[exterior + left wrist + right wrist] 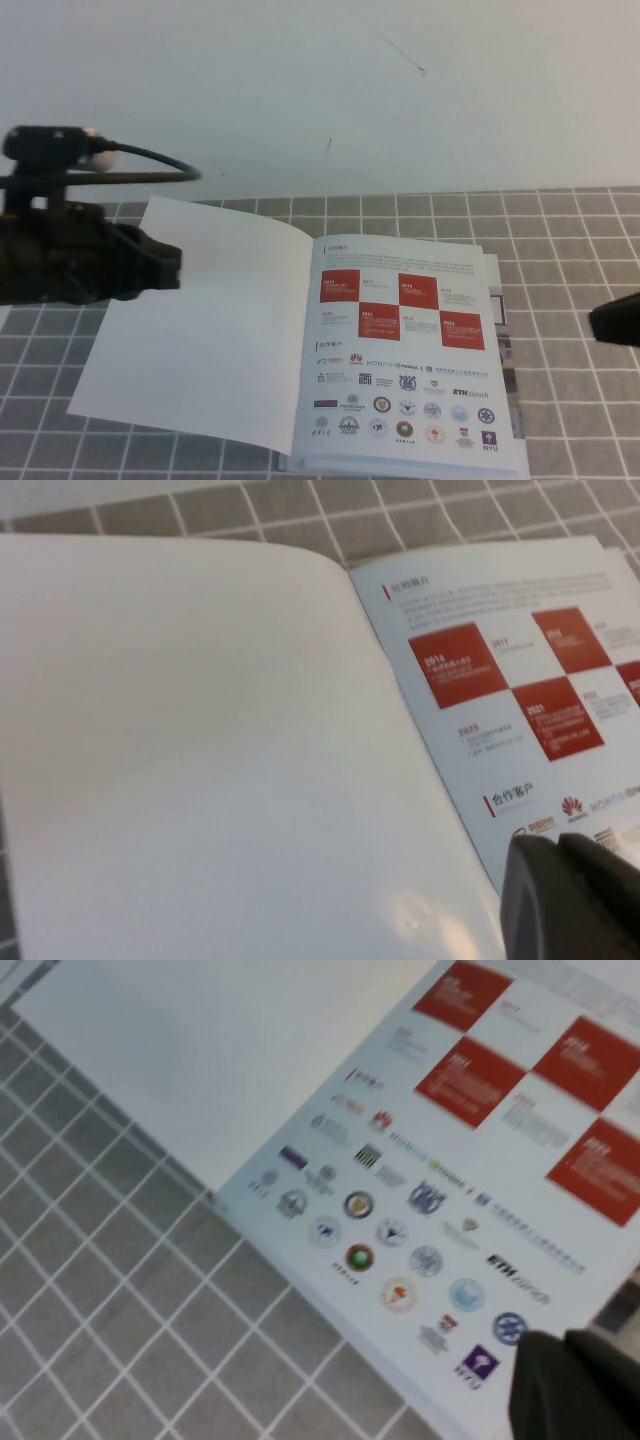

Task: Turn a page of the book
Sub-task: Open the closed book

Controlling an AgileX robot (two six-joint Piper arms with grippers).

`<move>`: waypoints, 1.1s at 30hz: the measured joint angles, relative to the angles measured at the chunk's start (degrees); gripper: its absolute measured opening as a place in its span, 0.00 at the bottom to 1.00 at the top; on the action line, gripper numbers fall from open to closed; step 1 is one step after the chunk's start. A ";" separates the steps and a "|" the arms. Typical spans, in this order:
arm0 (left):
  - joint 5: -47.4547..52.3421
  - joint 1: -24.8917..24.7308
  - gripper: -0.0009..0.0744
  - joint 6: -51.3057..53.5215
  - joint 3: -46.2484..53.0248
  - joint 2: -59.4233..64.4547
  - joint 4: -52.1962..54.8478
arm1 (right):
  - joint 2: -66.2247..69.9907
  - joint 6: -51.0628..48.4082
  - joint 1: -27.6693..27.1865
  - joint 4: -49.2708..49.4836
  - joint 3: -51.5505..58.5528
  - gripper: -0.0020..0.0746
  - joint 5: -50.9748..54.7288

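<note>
The book [300, 345] lies open on the checkered table cloth. Its left side is a plain white blank sheet [200, 330]. Its right side is the page [405, 350], with red-and-white squares above rows of logos, lying flat; it also shows in both wrist views: page [520, 690], page [450, 1160]. My left gripper [165, 268] is at the blank sheet's left edge, its fingers [535, 880] shut together on nothing. Off the book's right side, my right gripper [603, 323] is shut and empty, its fingers [550, 1380] near the page's corner.
A printed sheet with dark photos [508, 345] pokes out from under the book's right edge. Grey tiled cloth [580, 260] surrounds the book. A white wall [320, 90] rises behind the table. The left arm's cable [160, 158] loops above the book's left corner.
</note>
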 joint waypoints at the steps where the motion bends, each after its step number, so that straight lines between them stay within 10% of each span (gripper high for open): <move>1: -0.12 -1.22 0.01 0.57 -0.70 1.48 0.13 | 1.56 -0.12 1.36 0.00 0.00 0.02 0.00; 12: -4.95 -9.64 0.01 -20.26 -3.51 18.51 24.73 | 13.11 3.57 19.14 -3.17 0.00 0.02 -4.85; 22: -3.50 -9.73 0.01 -33.15 -3.62 25.49 33.35 | 20.02 2.02 19.92 -4.80 -2.30 0.06 -7.76; 33: 2.11 -9.90 0.01 -34.73 -3.70 27.78 25.78 | 22.13 25.51 19.92 -29.30 -11.75 0.55 -6.86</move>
